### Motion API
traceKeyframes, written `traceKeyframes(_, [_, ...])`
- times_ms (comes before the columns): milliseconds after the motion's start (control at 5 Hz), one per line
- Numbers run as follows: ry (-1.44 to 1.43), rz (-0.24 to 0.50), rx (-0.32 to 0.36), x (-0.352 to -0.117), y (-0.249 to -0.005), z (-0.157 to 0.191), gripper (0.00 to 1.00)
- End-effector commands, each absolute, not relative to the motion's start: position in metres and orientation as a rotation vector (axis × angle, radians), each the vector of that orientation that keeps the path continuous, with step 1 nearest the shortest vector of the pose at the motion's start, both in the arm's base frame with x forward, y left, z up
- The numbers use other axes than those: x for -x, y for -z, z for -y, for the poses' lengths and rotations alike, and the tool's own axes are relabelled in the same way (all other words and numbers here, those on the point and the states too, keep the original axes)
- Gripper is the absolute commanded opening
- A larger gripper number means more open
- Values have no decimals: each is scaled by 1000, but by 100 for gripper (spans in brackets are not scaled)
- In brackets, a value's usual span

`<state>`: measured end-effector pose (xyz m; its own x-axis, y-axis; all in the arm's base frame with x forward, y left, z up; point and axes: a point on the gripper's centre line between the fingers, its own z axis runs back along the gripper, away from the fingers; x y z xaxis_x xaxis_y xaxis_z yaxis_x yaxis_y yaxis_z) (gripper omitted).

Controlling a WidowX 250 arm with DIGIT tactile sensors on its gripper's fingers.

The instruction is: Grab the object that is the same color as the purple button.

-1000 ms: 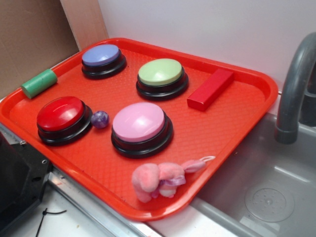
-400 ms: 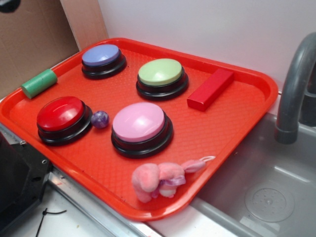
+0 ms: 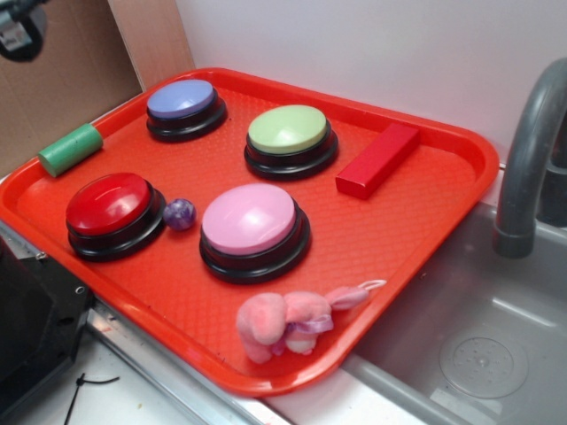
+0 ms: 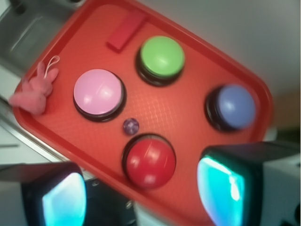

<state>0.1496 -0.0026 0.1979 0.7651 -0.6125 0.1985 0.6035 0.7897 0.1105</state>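
A small dark purple marbled ball (image 3: 180, 213) (image 4: 131, 125) lies on the red tray (image 3: 372, 239) between the red button (image 3: 110, 204) and the pink-lilac button (image 3: 251, 219). The purple button (image 3: 182, 99) (image 4: 233, 105), periwinkle on a black base, stands at the tray's back left. Only a dark bit of my gripper (image 3: 19, 27) shows at the top left corner of the exterior view, high above the tray. In the wrist view the gripper (image 4: 143, 195) is open, its two cyan-padded fingers wide apart with nothing between them, high over the tray's near-left edge by the red button (image 4: 149, 160).
A green button (image 3: 288, 130), a red block (image 3: 378, 158), a green cylinder (image 3: 70, 149) and a pink plush toy (image 3: 288, 321) also sit on the tray. A grey sink (image 3: 478, 354) with a faucet (image 3: 527, 159) lies to the right. A cardboard wall (image 3: 62, 71) stands behind left.
The gripper has come further into the top left corner of the exterior view. Nothing on the tray has moved.
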Motion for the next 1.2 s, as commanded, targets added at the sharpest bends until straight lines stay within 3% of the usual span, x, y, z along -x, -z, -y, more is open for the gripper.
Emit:
traceKeyframes(0, [787,168,-50,-184,-157,6,100])
traceKeyframes(400, [958,195,-18,-194,-114,24,100])
traceKeyframes(1000, [1003,93,19,-197,-56,38,100])
